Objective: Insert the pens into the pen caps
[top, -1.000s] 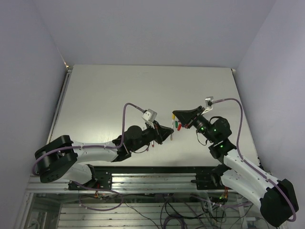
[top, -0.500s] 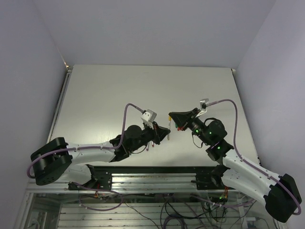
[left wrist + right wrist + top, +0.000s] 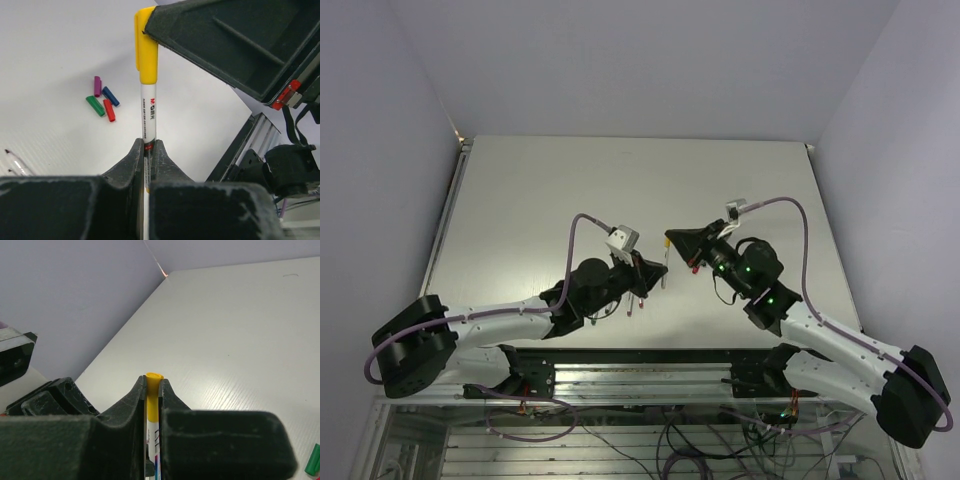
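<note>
The yellow cap (image 3: 148, 55) is the only cap with something in it: the top end of a white pen (image 3: 148, 112) goes up into it. The tip is hidden inside, so I cannot tell how deep it sits. The left gripper (image 3: 148, 150) is squeezed tight on the lower part of the pen. The right gripper (image 3: 152, 387) is squeezed tight on the yellow cap. Pen and cap are up in the air above the table (image 3: 50, 50). The purple cap (image 3: 97, 86), blue cap (image 3: 111, 96), green cap (image 3: 95, 106) and red cap (image 3: 109, 110) lie close together on the table, away from any pen. The loose pens (image 3: 14, 161) are partly hidden behind the left gripper. From above, the arms hide most of these small things.
</note>
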